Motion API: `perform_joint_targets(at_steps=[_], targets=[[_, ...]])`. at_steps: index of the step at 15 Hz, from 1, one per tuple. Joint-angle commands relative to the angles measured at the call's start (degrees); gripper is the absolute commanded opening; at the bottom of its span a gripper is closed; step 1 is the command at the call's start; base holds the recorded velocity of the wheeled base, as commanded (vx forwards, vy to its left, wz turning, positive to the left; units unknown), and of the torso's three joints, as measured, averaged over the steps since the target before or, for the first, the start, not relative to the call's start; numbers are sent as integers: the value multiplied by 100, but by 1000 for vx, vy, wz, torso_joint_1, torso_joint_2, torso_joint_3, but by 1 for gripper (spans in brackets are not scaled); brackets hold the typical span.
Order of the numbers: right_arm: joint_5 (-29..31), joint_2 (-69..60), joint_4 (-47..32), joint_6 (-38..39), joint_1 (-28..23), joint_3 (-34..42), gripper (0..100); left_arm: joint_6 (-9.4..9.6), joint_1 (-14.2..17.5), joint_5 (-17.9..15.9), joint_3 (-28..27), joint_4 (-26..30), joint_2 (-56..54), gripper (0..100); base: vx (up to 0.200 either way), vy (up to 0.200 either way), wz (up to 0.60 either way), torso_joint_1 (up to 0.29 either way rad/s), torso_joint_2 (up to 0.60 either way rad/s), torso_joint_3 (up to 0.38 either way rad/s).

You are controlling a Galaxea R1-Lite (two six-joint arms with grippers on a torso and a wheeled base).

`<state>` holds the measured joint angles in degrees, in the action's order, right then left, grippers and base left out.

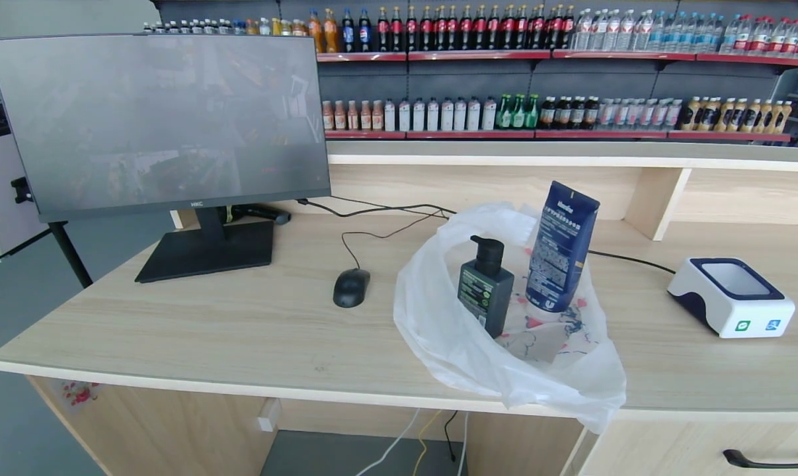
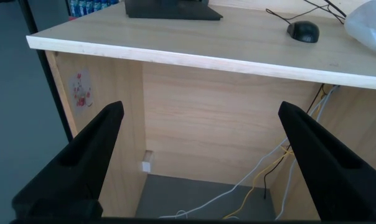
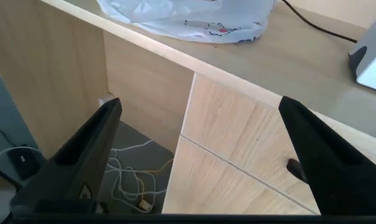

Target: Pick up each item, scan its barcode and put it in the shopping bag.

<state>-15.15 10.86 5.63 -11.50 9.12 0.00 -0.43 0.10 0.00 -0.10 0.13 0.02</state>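
Left pincer (image 2: 200, 109): fingers spread wide, nothing between them. It sits lower than the top of the pale wood-grain counter (image 2: 206, 59) and faces the open knee space under it. Loose white and yellow cables (image 2: 263, 180) hang there, ahead of it.

Right pincer (image 3: 200, 102): also wide open and empty, likewise below the counter top. It faces the cabinet front, and a black drawer handle (image 3: 295, 168) sits just ahead of it.

Up and ahead of the right pincer, near the counter's front edge, I see the thin white translucent plastic shopping bag (image 1: 438, 317). It is slumped open, with its lip hanging slightly over the edge. Two items stand upright inside it, side by side:
- a dark grey square pump bottle with a black pump head (image 1: 486, 287), on the side nearer the left pincer;
- a tall dark blue squeeze tube standing on its white cap (image 1: 560, 248).

I cannot tell whether the two touch.

Out past the right pincer's outer side, well apart from the bag, the white and navy box-shaped barcode scanner (image 1: 730, 295) rests on the counter.

Up and ahead of the left pincer lies a black computer mouse (image 1: 351, 287), beside the bag. Beyond it is a black flat monitor with a dark screen (image 1: 160, 122).

Farthest off are dark wall shelves lined with drink bottles (image 1: 570, 39).
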Motion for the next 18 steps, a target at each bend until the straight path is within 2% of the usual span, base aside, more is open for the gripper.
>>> perform_joint_targets(at_steps=[1,3,4,6,7,9,11,14,17,18], targets=[[179,-541,-326,-11,-112,0,100,-1,-1,0,1,4,6,100,0,0,0,0,0,0],[645,-524,-370,130,-138,0,100,-1,-1,0,1,4,-2,100,0,0,0,0,0,0],[680,-515,-370,130,-209,0,100,-1,-1,0,1,4,-2,100,0,0,0,0,0,0],[707,-489,-370,253,-1360,-9,100,-10,-1,0,1,4,-2,100,0,0,0,0,0,0],[601,-418,-370,561,-1703,-9,100,-1,-1,0,1,4,-2,100,0,0,0,0,0,0],[355,-524,-370,868,-1553,-18,100,-1,-1,0,1,4,-2,100,0,0,0,0,0,0],[390,-550,-326,947,-1536,0,100,8,-1,0,1,4,-2,100,0,0,0,0,0,0],[584,-550,-256,1686,-1536,-9,100,8,-1,0,1,4,-2,100,-200,0,0,4,-4,1],[672,-550,-256,1431,-1536,0,100,8,-1,0,1,4,6,100,-200,0,0,6,2,1],[672,-550,-256,1378,-1536,0,100,8,-1,0,1,4,6,100,0,-200,0,2,-2,-2]])
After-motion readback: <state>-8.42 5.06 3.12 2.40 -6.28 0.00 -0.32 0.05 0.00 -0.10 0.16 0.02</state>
